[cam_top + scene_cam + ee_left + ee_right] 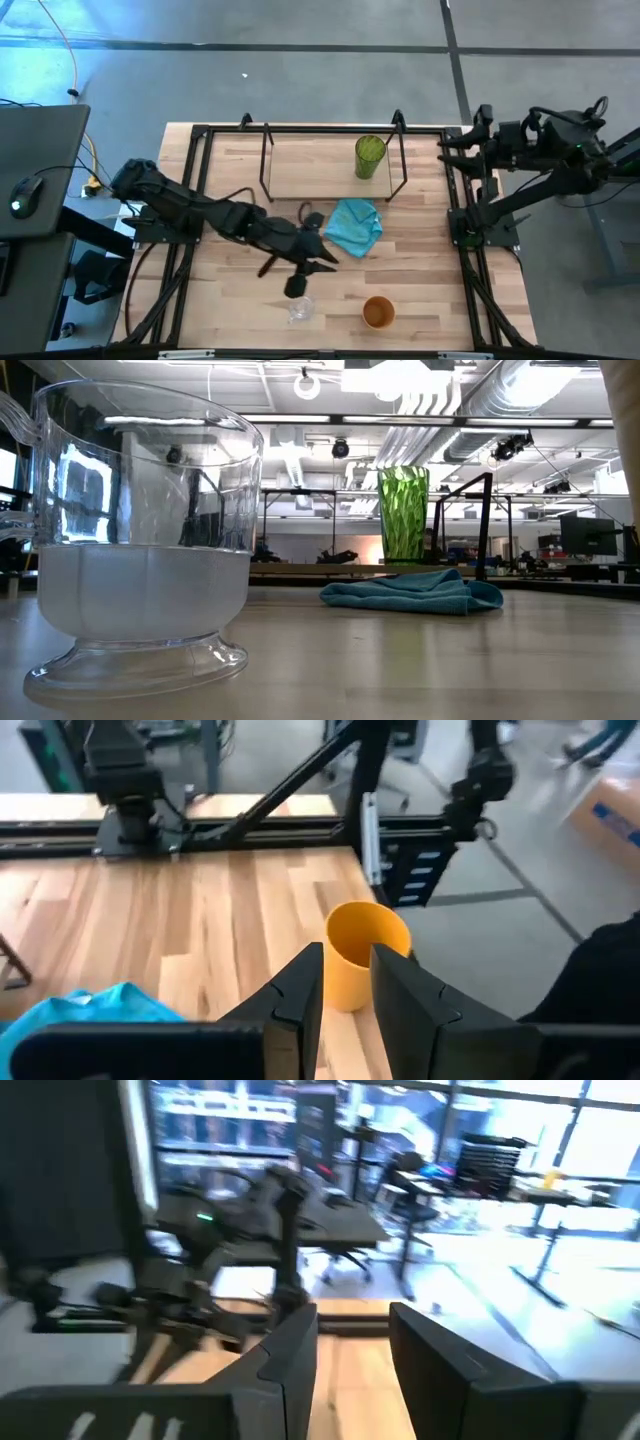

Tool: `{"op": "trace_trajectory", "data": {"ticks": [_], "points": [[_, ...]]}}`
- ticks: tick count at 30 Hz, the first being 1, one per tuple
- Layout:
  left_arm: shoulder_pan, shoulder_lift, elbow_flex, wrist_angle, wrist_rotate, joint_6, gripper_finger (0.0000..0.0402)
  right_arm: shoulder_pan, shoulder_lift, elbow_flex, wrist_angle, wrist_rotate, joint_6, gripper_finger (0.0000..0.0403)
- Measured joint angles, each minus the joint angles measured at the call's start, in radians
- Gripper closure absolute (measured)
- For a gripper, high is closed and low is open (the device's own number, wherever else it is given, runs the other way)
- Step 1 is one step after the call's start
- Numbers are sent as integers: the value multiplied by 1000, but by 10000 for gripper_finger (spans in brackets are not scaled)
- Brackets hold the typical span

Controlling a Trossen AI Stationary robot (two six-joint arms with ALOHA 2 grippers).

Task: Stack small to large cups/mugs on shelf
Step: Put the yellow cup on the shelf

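Already the green tumbler (369, 157) stands on the shelf (268, 160). Near the cloth (354, 225), the left end effector (300, 277) hangs released facing the orange cup; next, probably, grab it.

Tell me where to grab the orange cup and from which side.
Grip the orange cup across its upper wall, just below the open rim. It stands upright near the table's front edge, apart from the clear glass cup, so the left gripper can probably descend from above.
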Motion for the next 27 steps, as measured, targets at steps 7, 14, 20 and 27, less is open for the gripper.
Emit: {"op": "trace_trajectory", "data": {"ticks": [7,14,20,27], "points": [[42,197,258,-234,50,-162,325,0,-41,0,-83,115,8,284],[50,421,529,-427,100,-195,325,0,-82,0,-109,141,-23,284],[50,540,690,-502,163,-203,325,0,-125,0,-110,164,-18,284],[38,593,755,-532,177,-227,325,0,-177,1,-111,182,-10,284]]}}
